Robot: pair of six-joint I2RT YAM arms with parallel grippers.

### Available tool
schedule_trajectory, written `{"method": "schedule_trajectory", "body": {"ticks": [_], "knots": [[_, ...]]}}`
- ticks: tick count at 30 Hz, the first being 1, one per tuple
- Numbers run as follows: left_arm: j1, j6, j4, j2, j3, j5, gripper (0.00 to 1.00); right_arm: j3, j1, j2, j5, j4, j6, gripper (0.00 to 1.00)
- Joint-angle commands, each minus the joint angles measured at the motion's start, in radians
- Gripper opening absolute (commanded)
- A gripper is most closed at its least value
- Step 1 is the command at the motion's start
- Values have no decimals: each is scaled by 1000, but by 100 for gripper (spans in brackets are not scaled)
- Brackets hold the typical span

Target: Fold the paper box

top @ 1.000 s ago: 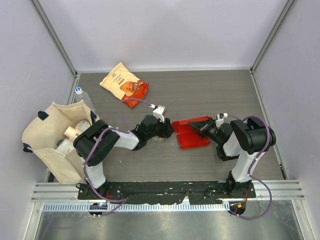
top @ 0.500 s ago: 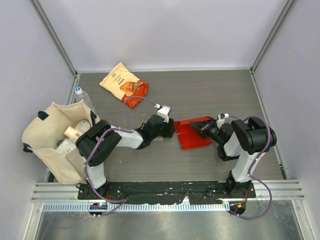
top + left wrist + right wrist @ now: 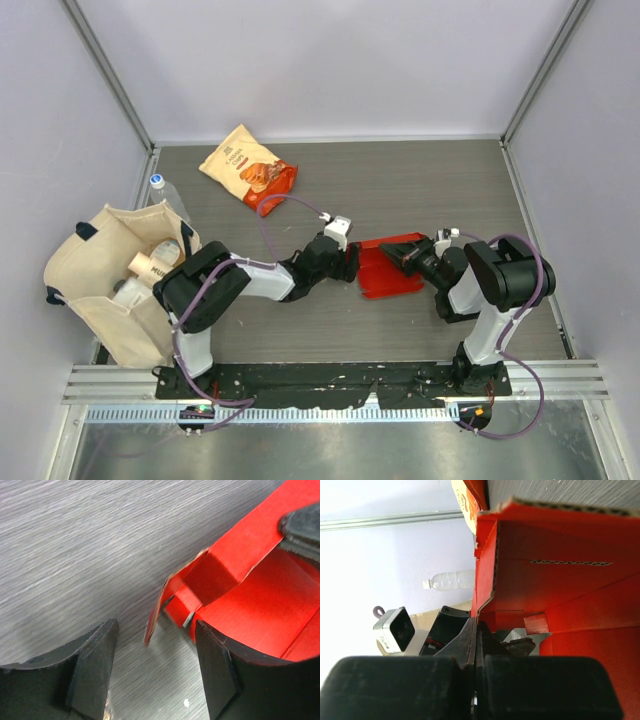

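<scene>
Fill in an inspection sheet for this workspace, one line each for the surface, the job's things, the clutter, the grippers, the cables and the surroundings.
Surface: grey wood-grain table, no spills seen.
Job's things: red paper box, partly folded, lying between the arms with one wall raised.
Clutter: snack bag at the far left; tote bag with items inside at the left edge; bottle beside it.
Grippers: left gripper open, a corner flap of the box between its fingers; right gripper shut on the box's wall.
Cables: purple cables loop along both arms, clear of the box.
Surroundings: pale walls, metal frame posts, rail at the near edge.
</scene>
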State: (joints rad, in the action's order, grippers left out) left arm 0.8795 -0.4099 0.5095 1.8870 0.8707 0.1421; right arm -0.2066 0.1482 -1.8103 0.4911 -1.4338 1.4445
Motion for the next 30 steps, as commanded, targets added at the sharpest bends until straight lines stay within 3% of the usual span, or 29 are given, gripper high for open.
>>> {"method": "schedule_trajectory", "body": {"ticks": [1, 3, 4, 6, 16, 24, 30], "knots": [[-2, 22, 40, -84, -99, 69, 70, 22, -9, 22, -37, -175, -27, 1], [-1, 29, 38, -83, -107, 94, 68, 22, -9, 26, -39, -168, -32, 1], [-1, 36, 26, -77, -93, 94, 60, 21, -9, 25, -40, -165, -35, 1], [-2, 31, 6, -52, -78, 100, 53, 22, -7, 25, -45, -162, -33, 1], [-2, 13, -29, 33, 51, 96, 52, 22, 4, 28, -65, -148, -26, 1], [1, 17, -52, 58, 119, 70, 59, 21, 27, 29, -85, -143, -22, 1], [3, 32, -66, 47, 105, 70, 51, 23, 30, 38, -91, -131, -19, 1]]}}
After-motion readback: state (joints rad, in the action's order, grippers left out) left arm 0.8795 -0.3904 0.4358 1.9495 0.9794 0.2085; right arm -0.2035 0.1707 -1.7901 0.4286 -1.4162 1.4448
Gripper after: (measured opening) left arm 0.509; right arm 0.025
